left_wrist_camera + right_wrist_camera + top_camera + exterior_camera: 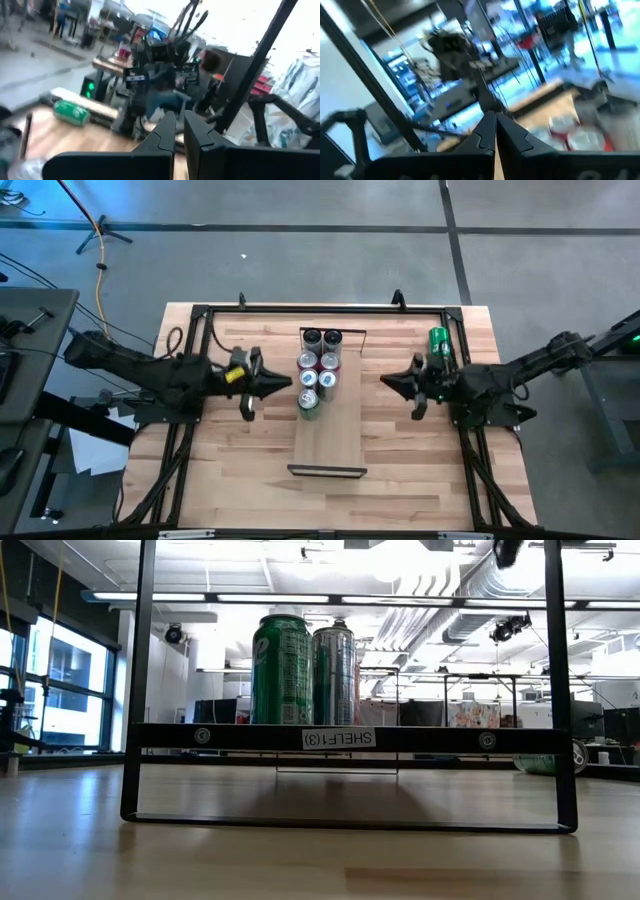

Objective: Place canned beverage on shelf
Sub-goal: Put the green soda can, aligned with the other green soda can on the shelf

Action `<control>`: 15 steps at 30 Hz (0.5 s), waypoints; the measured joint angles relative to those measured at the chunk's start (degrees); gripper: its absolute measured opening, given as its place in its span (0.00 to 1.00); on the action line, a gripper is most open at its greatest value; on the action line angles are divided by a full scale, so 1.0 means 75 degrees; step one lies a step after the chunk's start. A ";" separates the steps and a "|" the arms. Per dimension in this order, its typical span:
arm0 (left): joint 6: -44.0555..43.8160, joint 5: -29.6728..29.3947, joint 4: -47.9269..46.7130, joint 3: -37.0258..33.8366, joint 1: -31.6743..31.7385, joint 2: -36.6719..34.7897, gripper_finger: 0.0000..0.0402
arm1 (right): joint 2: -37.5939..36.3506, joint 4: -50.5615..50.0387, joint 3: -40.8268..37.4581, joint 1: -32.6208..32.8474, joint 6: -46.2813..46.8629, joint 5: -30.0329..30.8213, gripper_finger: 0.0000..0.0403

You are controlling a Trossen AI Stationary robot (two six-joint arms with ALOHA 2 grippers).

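The shelf (330,435) is a narrow pale board with dark end frames, running from near to far down the table's middle. Several cans (318,370) stand upright in two rows on its far half. In the low view a green can (281,670) and a silver can (334,675) stand on the board above the near frame (340,738). Another green can (438,343) lies on its side on the table, far right. My left gripper (288,384) hovers shut just left of the cans. My right gripper (384,379) hovers shut right of the shelf. Both hold nothing.
A thin dark frame (200,315) runs around the tabletop's far and side edges. Bare wood lies on the shelf's near half and on the table at the near side. In the left wrist view the lying green can (71,111) shows past my fingers, with the right arm behind.
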 joint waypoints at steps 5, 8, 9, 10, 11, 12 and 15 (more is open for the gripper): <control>0.0480 0.0188 -0.0059 0.0000 0.0510 -0.0558 0.00 | 0.0027 -0.0021 0.0793 -0.0521 -0.1093 -0.1003 0.00; 0.1101 0.0223 -0.0241 0.0000 0.0557 -0.0908 0.00 | 0.0023 -0.0371 0.1230 -0.0664 -0.1919 -0.1041 0.00; 0.1271 0.0228 -0.0364 0.0000 0.0544 -0.1011 0.00 | 0.0022 -0.0492 0.1333 -0.0688 -0.2192 -0.0981 0.00; 0.1389 0.0225 -0.0497 0.0000 0.0520 -0.1108 0.00 | 0.0024 -0.0589 0.1419 -0.0702 -0.2401 -0.0964 0.00; 0.1457 0.0225 -0.0646 0.0000 0.0484 -0.1191 0.00 | 0.0025 -0.0621 0.1475 -0.0709 -0.2558 -0.0942 0.00; 0.1494 0.0225 -0.0771 0.0000 0.0442 -0.1245 0.00 | 0.0024 -0.0613 0.1505 -0.0716 -0.2664 -0.0944 0.00; 0.1500 0.0176 -0.1188 0.0000 0.0351 -0.1371 0.00 | 0.0030 -0.0661 0.1509 -0.0716 -0.2764 -0.0944 0.00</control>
